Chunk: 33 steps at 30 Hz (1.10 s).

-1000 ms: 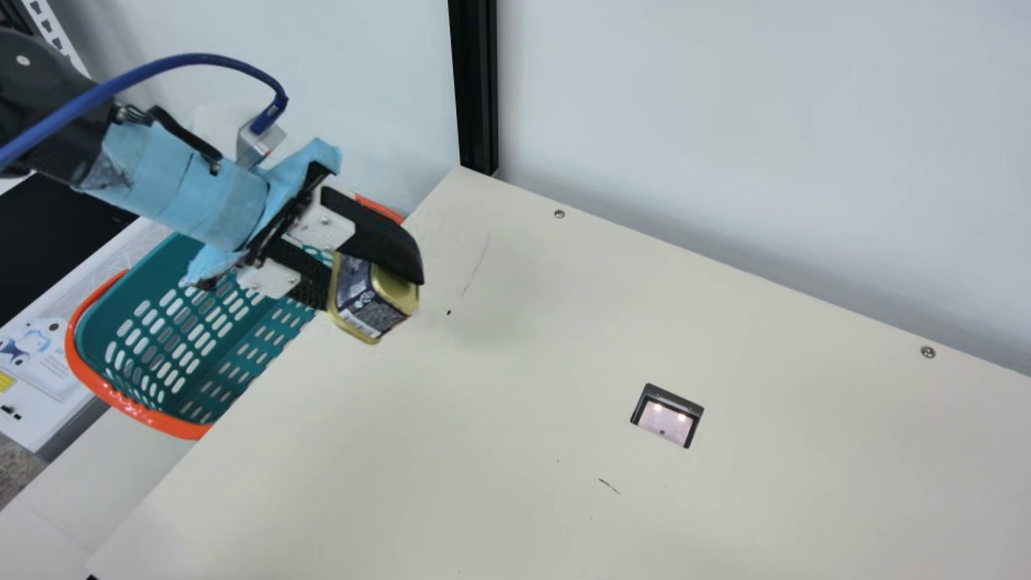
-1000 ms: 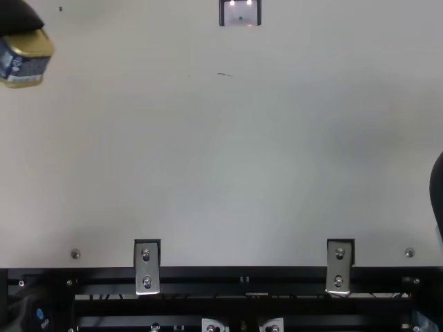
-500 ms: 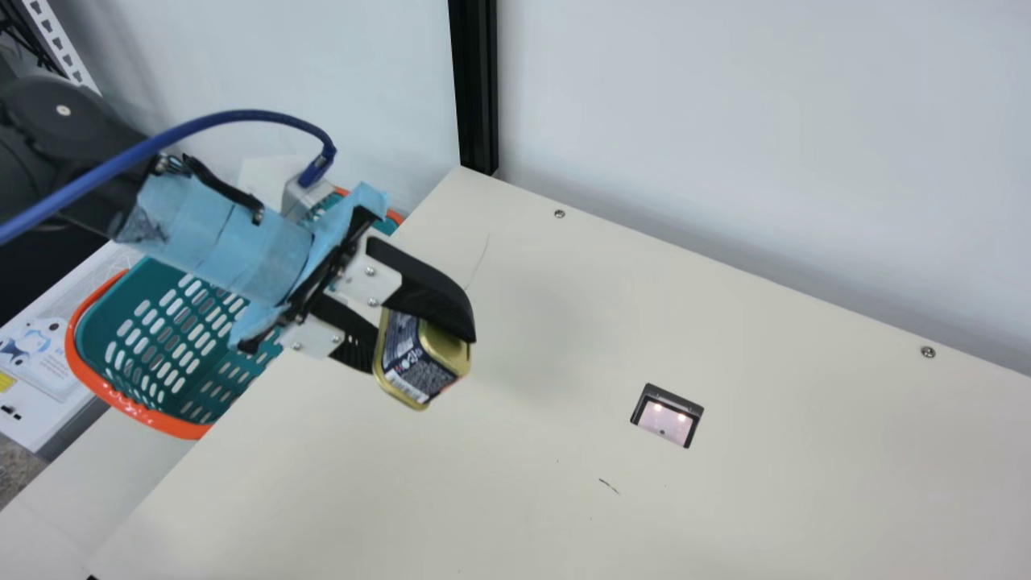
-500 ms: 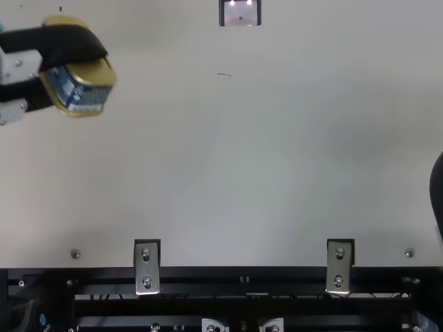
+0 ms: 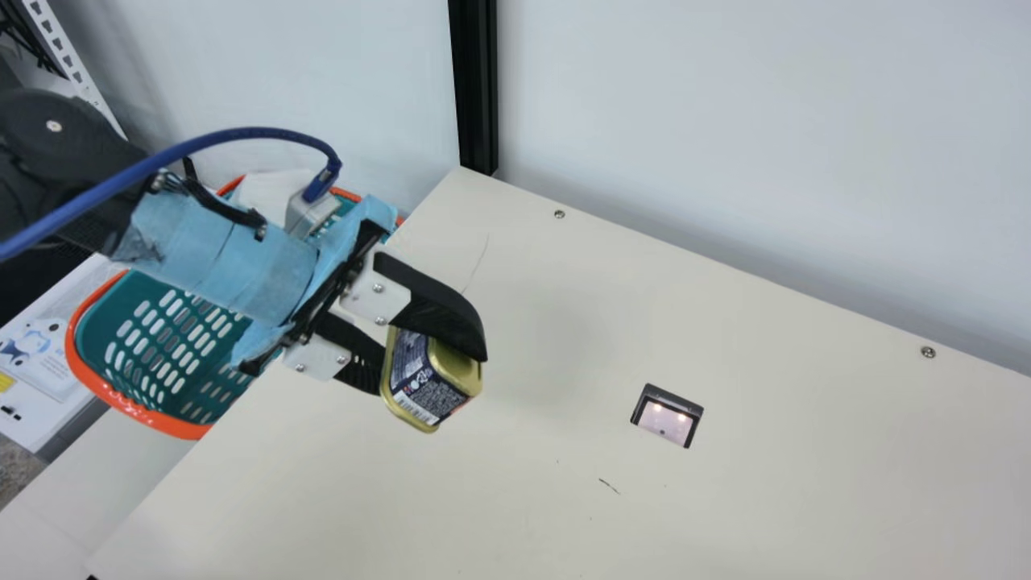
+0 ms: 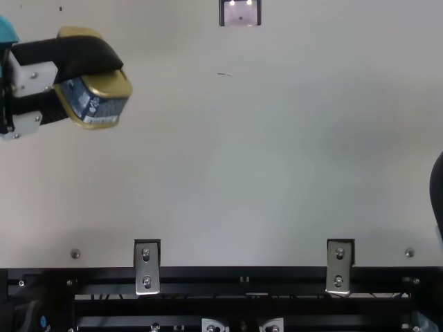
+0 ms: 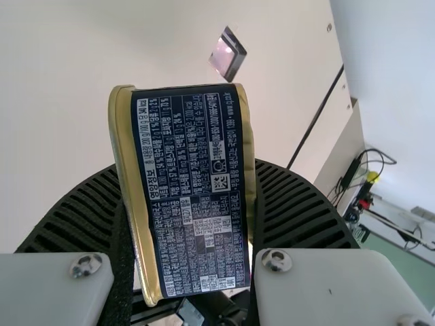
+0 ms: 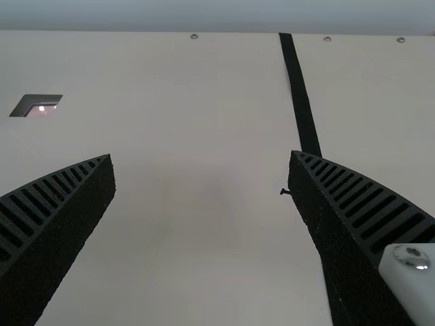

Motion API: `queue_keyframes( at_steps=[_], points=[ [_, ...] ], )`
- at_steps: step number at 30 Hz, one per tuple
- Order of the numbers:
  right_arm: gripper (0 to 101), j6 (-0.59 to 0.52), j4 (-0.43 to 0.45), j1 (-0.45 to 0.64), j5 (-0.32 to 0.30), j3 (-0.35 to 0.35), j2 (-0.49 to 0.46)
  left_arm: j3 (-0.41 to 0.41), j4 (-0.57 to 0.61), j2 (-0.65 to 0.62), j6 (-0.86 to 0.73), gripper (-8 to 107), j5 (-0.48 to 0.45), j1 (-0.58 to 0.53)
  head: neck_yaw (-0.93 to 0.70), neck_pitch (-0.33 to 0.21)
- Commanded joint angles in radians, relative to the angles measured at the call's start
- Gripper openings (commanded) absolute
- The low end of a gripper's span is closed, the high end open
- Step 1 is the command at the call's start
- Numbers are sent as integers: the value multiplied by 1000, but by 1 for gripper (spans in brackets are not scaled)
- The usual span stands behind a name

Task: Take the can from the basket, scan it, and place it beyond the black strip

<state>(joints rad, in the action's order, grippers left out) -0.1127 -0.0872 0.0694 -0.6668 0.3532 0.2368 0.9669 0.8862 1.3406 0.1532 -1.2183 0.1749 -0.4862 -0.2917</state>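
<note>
Cream table (image 5: 765,483) | black strip (image 8: 300,95) lying across it | lit scanner window (image 5: 664,422) set in

open tabletop (image 5: 564,322) between can (image 5: 427,383) and scanner window (image 5: 664,420), basket (image 5: 137,411) beside its edge, black post (image 5: 474,89) behind corner

Can't see whole: orange-rimmed teal plastic basket (image 5: 149,416), behind the blue-wrapped left arm (image 5: 229,258); black-framed pinkish window (image 6: 241,12), cut off in top view.

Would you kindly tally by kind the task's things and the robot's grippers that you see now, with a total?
Can: 1
Basket: 1
Scanner window: 1
Black strip: 1
Grippers: 2, the left gripper and the right gripper
Total: 6
</note>
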Motion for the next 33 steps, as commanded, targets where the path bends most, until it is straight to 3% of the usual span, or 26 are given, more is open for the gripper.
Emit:
queue_keyframes(
  at_steps=[1,24,33],
  points=[
    [101,0,0,0,0,0,0,0,0,0,0,10,0,0,-11,-30],
    [101,0,2,0,0,0,0,3,-7,1,0,10,3,0,-10,-29],
    [101,0,2,0,0,0,0,113,-144,-1,6,10,23,-48,61,-23]
  ],
)
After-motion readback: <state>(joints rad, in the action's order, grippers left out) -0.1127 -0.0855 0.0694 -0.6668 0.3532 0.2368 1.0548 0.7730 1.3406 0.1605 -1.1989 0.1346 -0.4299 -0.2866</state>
